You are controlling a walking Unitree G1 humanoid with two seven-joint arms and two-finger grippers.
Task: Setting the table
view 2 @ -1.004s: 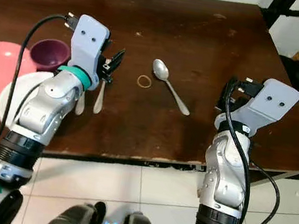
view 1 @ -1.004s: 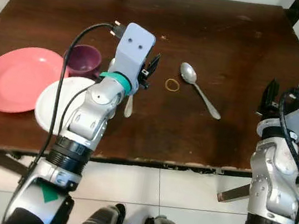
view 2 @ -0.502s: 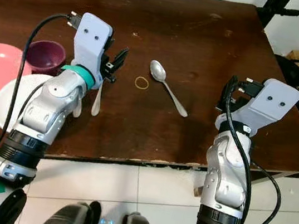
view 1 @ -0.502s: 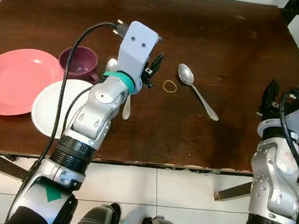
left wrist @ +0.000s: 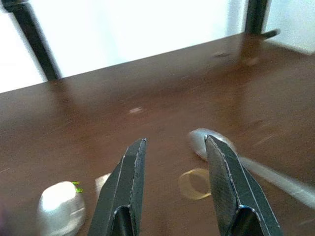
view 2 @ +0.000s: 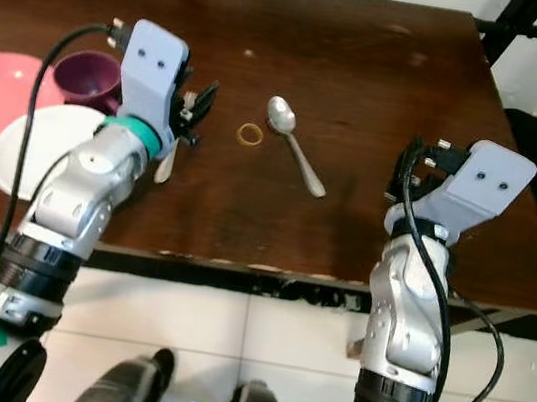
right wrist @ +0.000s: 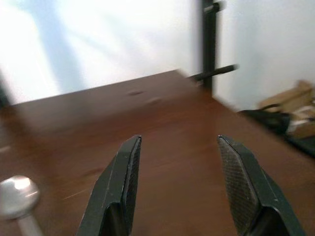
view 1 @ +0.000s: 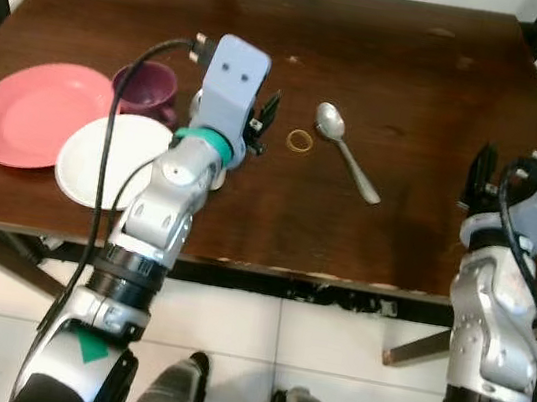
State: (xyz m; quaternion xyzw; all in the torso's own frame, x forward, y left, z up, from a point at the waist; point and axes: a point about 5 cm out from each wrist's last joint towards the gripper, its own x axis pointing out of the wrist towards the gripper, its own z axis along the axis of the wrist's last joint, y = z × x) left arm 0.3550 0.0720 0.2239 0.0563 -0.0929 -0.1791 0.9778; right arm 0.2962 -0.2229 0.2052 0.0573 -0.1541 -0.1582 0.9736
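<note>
The left gripper [left wrist: 174, 191] is being held just above the table [view 1: 415, 102], with its two fingers [left wrist: 127, 182] spread apart and nothing between them. Just to the right of its tips a small ring [view 1: 300, 141] is lying flat — a yellowish band. A spoon [view 1: 346, 152] is lying a little past the ring, bowl up, its handle pointing toward the right arm. Close beside the left gripper, on its outer side, a second spoon [view 2: 165, 163] is partly hidden by the wrist. Farther out on that side a purple cup [view 1: 145, 89] is standing, with a white plate [view 1: 93, 160] just beside it and a pink plate [view 1: 24, 111] at the white plate's far side; their edges overlap.

The right gripper [right wrist: 179, 182] is being held over the table's near right part — well apart from the spoon. Its fingers are spread wide, and nothing is being pinched.
</note>
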